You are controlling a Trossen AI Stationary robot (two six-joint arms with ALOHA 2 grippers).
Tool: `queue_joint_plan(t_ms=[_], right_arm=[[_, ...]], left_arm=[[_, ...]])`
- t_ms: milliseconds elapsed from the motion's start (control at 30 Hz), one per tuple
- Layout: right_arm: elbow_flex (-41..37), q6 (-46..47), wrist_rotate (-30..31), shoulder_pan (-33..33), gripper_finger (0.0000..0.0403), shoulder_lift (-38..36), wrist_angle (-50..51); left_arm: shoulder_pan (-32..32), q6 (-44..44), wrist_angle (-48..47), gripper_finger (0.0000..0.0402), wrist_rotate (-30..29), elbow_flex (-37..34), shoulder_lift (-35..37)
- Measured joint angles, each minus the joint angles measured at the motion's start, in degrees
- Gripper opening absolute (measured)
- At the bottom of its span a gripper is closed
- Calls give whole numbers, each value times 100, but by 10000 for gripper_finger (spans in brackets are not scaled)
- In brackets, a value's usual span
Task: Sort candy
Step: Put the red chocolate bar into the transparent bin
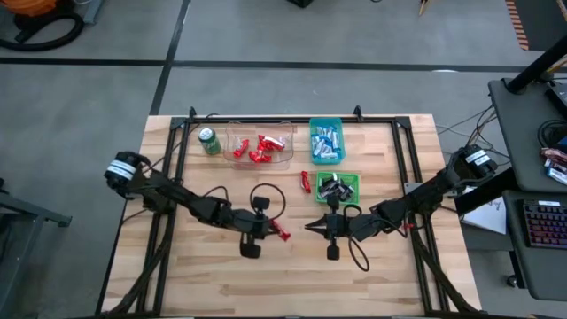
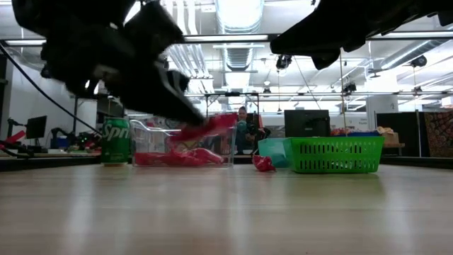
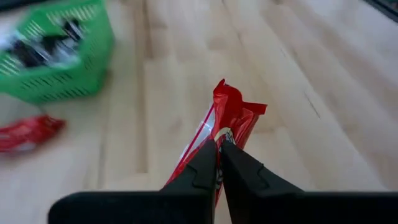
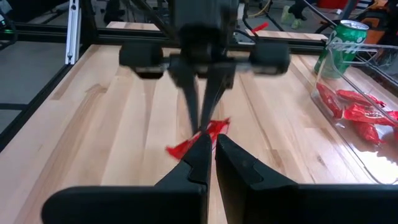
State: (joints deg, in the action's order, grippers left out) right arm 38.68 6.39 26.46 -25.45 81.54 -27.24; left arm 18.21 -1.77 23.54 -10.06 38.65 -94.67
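Jaws of the left gripper (image 3: 219, 144) pinch a red candy bar (image 3: 227, 118) — seemingly lifted — near the green basket (image 1: 353, 180); right gripper (image 1: 312, 227) closed, empty.

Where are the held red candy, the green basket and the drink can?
red candy (image 3: 233, 112), left wrist view, wrapper's upper end.
green basket (image 1: 349, 181), high view, right rim.
drink can (image 1: 209, 140), high view, top.

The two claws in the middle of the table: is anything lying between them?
In the high view, the left gripper is shut on a red candy bar. From it to the shut right gripper, only bare table shows.
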Motion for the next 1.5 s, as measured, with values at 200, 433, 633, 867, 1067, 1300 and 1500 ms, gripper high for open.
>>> queue_joint_plan(t_ms=[200, 433, 633, 867, 1067, 1300, 1500], right_arm=[[0, 0, 2, 0, 12, 0, 0], [0, 0, 1, 28, 12, 0, 1], [0, 2, 4, 37, 12, 0, 32], [0, 2, 3, 37, 12, 0, 107], [0, 4, 4, 37, 12, 0, 147], [0, 112, 4, 72, 12, 0, 188], [0, 219, 6, 154, 12, 0, 194]], left_arm=[[-186, -51, -992, 0, -1627, -9, 960], [-1035, 781, -2713, 0, -2544, -14, 1944], [-1947, 1377, -3155, 0, -2553, -20, 2061], [-2590, 1080, -3148, 0, -2543, 56, 1894], [-2936, 930, -3107, 0, -2535, 316, 1899], [-3465, 866, -3080, 6, -2541, 400, 1786], [-3516, 834, -3074, 47, -2538, 398, 1744]])
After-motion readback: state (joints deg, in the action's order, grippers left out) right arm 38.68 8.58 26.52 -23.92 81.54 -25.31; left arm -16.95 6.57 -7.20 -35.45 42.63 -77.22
